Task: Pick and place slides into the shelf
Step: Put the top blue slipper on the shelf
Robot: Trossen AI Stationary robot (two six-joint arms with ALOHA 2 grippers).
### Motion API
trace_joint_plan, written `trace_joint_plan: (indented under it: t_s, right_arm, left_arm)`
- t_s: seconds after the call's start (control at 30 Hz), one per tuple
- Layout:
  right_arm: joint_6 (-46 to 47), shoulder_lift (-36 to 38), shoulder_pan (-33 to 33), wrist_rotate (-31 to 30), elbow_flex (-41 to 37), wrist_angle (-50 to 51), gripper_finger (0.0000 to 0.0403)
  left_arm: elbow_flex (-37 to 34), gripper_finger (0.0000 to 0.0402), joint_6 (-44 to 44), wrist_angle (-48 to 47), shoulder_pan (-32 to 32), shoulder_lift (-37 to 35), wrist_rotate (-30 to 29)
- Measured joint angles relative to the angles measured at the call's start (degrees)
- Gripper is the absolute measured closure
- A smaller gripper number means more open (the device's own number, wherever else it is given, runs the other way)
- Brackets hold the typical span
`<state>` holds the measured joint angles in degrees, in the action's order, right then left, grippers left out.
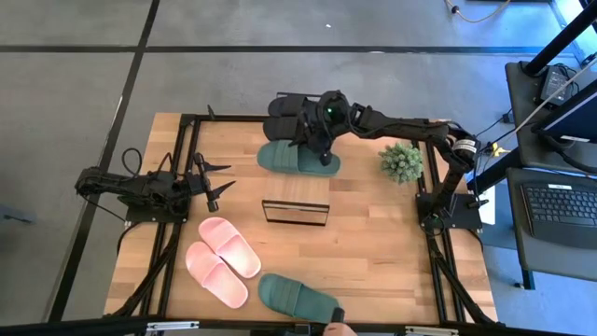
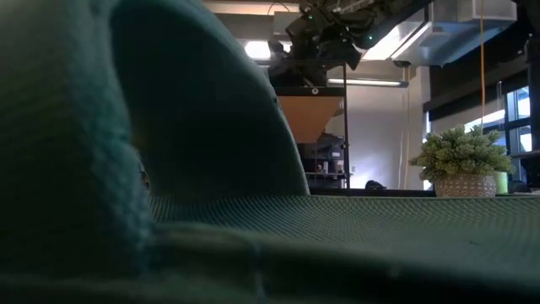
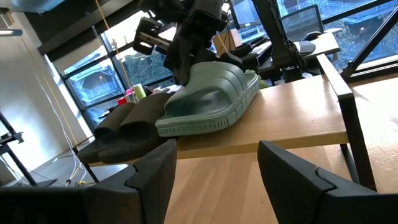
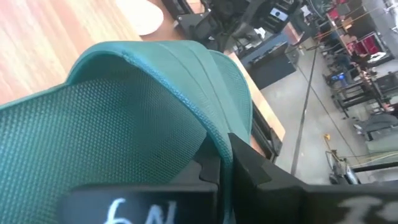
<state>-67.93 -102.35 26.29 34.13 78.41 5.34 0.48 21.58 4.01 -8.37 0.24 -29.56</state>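
A dark green slide lies on top of the shelf, just beside the black pair. The right gripper has its jaws clamped on the green slide's strap. The shelf stands mid-table, with the pink pair and the second green slide nearer. The left gripper waits at the left, jaws wide apart and holding nothing.
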Motion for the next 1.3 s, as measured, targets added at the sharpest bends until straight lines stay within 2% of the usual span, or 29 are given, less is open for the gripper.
trace_joint_plan:
  t_s: [1.0, 1.3]
  right_arm:
    - [-0.04, -0.22, -1.38, 0.26, 0.00, -1.86, 0.0388]
    - [0.19, -0.22, -1.38, 0.44, 0.00, -2.25, 0.0315]
  left_arm:
    - [-0.01, 0.0185, 0.02, 0.00, 0.01, 0.00, -0.23]
    - [0.00, 0.0185, 0.00, 0.01, 0.00, 0.00, -0.22]
